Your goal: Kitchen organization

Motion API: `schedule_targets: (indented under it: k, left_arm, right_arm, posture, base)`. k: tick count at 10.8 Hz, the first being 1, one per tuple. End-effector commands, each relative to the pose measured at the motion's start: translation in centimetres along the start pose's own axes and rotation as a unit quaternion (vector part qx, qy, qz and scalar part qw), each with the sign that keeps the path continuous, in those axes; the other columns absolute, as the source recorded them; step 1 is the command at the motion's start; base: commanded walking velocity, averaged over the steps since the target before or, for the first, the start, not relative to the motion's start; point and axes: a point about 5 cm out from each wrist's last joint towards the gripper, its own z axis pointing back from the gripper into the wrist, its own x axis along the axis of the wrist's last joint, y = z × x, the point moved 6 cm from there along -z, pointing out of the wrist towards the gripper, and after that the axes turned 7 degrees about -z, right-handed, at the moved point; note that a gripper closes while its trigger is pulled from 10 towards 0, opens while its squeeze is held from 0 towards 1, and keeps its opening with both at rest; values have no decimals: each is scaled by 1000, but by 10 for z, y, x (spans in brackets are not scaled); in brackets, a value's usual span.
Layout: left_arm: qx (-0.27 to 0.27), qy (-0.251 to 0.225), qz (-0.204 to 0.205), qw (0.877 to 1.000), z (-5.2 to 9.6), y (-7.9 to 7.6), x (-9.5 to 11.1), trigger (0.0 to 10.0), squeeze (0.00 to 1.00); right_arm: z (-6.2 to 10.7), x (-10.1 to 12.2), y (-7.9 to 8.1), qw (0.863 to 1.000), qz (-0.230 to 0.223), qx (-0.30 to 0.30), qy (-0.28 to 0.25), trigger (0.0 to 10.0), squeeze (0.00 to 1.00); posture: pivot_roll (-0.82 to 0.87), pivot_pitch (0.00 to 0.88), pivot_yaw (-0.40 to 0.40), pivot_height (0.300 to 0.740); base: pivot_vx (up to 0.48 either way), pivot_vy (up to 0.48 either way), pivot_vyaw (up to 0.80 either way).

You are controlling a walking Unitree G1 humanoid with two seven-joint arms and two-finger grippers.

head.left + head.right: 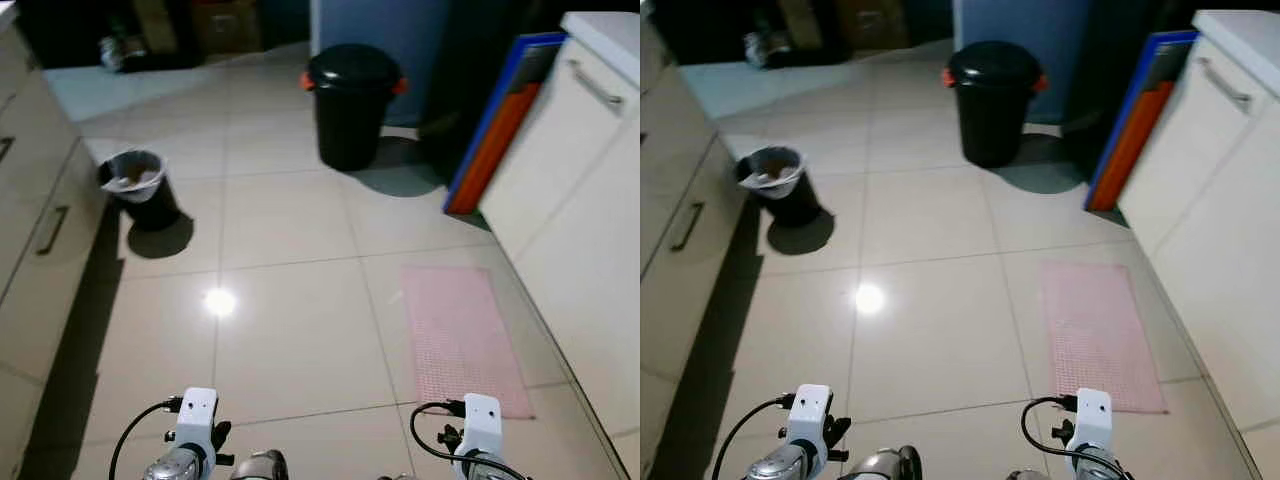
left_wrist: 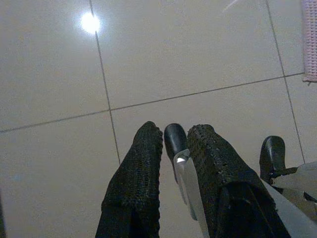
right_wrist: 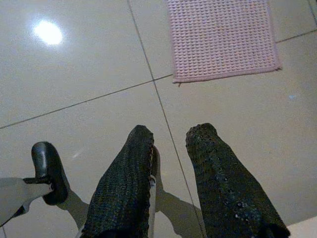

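Note:
My left gripper (image 2: 174, 133) points down at the tiled floor, its two black fingers slightly apart and empty, with a wheel and leg of my own base showing below between them. My right gripper (image 3: 172, 131) also hangs over the floor with a gap between its fingers that shows bare tile. A thin pale strip (image 3: 151, 198) runs along the inner side of one finger; I cannot tell what it is. Both wrists, with their white camera mounts (image 1: 195, 408), show at the bottom of the head views.
A tall black lidded bin (image 1: 352, 100) stands ahead. A small lined waste bin (image 1: 135, 185) sits by the left cabinets (image 1: 40, 250). A pink mat (image 1: 460, 335) lies before the right cabinets (image 1: 580, 200). Blue and orange boards (image 1: 500, 120) lean there.

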Motion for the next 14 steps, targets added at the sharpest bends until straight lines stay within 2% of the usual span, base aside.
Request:
schedule_targets:
  k: [1,10,14]
  left_arm:
    - [3,12,1,1000,2,1,-9,10000,0]
    - [9,11,2,1000,2,4,-8,10000,0]
    - [13,13,2,1000,2,5,-8,10000,0]
  right_arm:
    - [1,-4,-4,1000,3,-6,8,10000,0]
    - [2,-11,-4,1000,-3,-4,12,10000,0]
    - [2,-11,-3,1000,-6,-5,12,10000,0]
  posture:
    - [-46,112,31,740]
    - [-39,126,30,740]
    - [-38,127,34,740]
  base:
    - [0,0,581]
    - [0,0,542]
    - [246,0,569]
